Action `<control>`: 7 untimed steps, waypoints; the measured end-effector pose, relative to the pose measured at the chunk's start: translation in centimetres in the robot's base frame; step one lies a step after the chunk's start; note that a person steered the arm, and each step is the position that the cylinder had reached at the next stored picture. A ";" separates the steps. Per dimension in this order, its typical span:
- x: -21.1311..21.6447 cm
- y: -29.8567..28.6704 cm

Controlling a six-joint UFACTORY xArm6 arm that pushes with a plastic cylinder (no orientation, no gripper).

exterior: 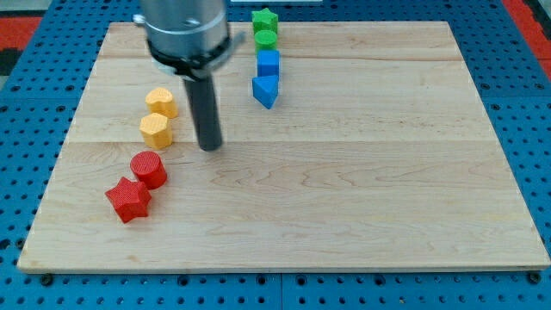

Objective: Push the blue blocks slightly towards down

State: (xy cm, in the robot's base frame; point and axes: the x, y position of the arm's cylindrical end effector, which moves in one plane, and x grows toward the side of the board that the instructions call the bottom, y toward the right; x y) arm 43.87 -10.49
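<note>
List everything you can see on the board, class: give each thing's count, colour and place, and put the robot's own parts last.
green star block: 1, green, top centre
green cylinder block: 1, green, just below the star
blue cube block: 1, blue, below the green pair
blue triangular block: 1, blue, below the cube
yellow blocks: 2, yellow, left
red cylinder block: 1, red, lower left
red star block: 1, red, lower left
wooden board: 1, light wood
my tip: 1, dark, right of the yellow blocks

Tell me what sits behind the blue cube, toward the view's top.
Directly behind the blue cube sits a green cylinder, touching it, then a green star. The blue triangular block is in front. My tip stands apart, to the view's left. The cylinder's lower edge is covered.
</note>
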 end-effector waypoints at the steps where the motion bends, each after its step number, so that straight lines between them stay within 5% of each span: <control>1: -1.6 -0.7; 4: -3.2 1.2; 7: -13.9 4.4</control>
State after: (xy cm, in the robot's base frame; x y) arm 29.96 -6.08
